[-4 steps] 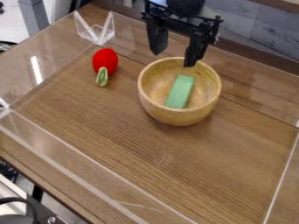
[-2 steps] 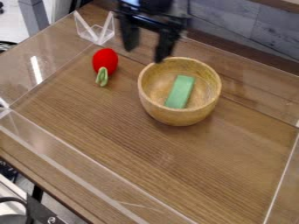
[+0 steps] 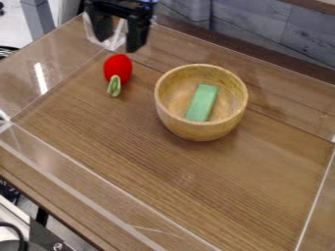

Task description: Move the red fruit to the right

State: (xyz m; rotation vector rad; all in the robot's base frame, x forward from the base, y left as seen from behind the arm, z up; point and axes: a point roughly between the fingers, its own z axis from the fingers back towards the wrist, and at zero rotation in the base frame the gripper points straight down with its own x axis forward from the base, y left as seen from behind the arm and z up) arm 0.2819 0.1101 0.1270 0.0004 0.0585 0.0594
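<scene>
The small shiny red toy fruit (image 3: 118, 69) lies lengthwise, green leafy end toward the camera. Bare wooden counter (image 3: 197, 186) lies in front. The black pincer (image 3: 118, 35) hangs spread above it.

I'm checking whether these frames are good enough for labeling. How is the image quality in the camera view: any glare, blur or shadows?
Camera view: soft, even light; faint shadows beside the red fruit and under the wooden bowl. White glare streaks run along the clear acrylic walls, left and front. The open tool is slightly blurred and cut off by the top edge. The green block is sharp.
</scene>
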